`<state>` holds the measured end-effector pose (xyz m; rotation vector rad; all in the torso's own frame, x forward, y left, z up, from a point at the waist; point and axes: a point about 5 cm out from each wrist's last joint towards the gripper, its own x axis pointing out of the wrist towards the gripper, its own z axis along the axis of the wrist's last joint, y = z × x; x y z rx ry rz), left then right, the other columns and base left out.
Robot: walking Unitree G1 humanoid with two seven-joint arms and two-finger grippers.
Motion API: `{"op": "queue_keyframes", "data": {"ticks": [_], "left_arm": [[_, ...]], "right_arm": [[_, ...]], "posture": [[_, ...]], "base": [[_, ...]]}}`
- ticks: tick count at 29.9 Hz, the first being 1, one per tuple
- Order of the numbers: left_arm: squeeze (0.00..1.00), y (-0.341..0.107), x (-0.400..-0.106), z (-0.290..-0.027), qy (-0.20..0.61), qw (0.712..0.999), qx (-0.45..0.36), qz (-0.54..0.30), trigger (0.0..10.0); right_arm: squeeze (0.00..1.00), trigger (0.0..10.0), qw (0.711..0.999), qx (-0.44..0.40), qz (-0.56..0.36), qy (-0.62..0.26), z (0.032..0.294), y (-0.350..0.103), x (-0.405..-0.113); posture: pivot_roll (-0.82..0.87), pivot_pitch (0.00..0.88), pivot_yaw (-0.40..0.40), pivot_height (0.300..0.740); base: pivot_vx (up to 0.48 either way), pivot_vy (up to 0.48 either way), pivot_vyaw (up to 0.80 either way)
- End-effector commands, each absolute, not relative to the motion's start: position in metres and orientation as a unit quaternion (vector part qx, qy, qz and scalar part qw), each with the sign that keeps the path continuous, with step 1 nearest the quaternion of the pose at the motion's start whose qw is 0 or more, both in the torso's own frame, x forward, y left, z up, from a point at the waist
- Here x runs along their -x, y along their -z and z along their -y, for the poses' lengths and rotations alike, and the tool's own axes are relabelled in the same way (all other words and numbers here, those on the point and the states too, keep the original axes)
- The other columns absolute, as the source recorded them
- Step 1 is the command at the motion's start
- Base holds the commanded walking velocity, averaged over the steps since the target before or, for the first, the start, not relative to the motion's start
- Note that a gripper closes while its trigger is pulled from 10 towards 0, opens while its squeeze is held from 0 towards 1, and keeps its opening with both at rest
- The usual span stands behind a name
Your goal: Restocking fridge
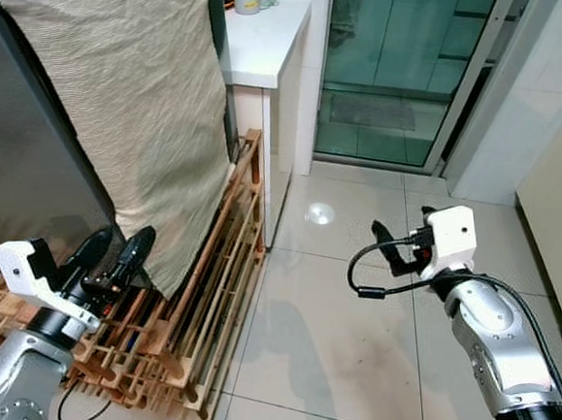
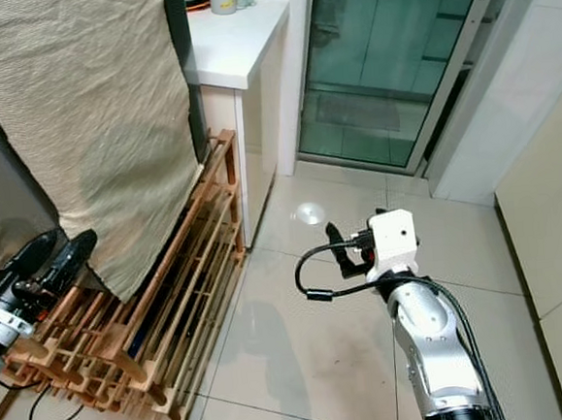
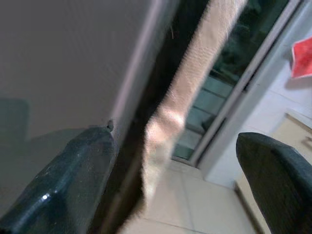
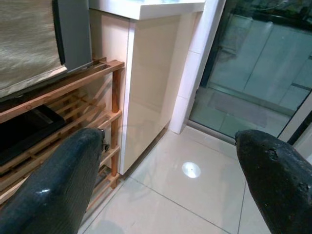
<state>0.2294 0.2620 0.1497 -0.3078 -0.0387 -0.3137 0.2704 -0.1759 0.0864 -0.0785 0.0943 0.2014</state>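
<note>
Fridge (image 1: 23,143) far left, cloth (image 1: 127,115) draped over it | left pincer (image 1: 114,254) wide, near its door edge | right pincer (image 1: 389,245) wide, empty over floor | advice: hook door edge, clear of cloth.

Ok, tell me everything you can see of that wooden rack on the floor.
The wooden rack is a low slatted shelf of light brown wood, with thin rails across several tiers and upright posts at the corners. It stands on the pale tiled floor, one end by the white counter's side panel. A beige cloth hangs down to just above its top rail. A black cable trails from under its near end. The left gripper hovers above it, fingers open.
</note>
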Motion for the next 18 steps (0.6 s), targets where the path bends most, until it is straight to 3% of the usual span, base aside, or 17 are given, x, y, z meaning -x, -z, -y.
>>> {"op": "queue_keyframes", "data": {"ticks": [1, 9, 18], "left_arm": [[0.00, -0.162, -0.232, -0.262, 0.153, 0.978, 0.132, 0.042, 10.0], [0.00, -0.193, -0.249, -0.233, 0.184, 0.972, 0.109, 0.096, 10.0], [0.00, -0.196, -0.268, -0.228, 0.132, 0.983, 0.089, 0.097, 10.0]], "right_arm": [[0.00, 10.0, 0.993, 0.045, -0.043, -0.100, 0.178, -0.088, -0.273], [0.00, 10.0, 0.994, 0.045, -0.038, -0.093, 0.177, -0.087, -0.274], [0.00, 10.0, 0.994, 0.046, -0.040, -0.086, 0.177, -0.085, -0.271]], "posture": [[0.07, 0.000, -0.047, 0.740], [0.06, 0.000, -0.037, 0.740], [0.04, 0.000, -0.021, 0.740]], "base": [[0.000, 0.000, 0.00], [0.000, 0.000, 0.00], [0.000, 0.000, 0.00]]}}
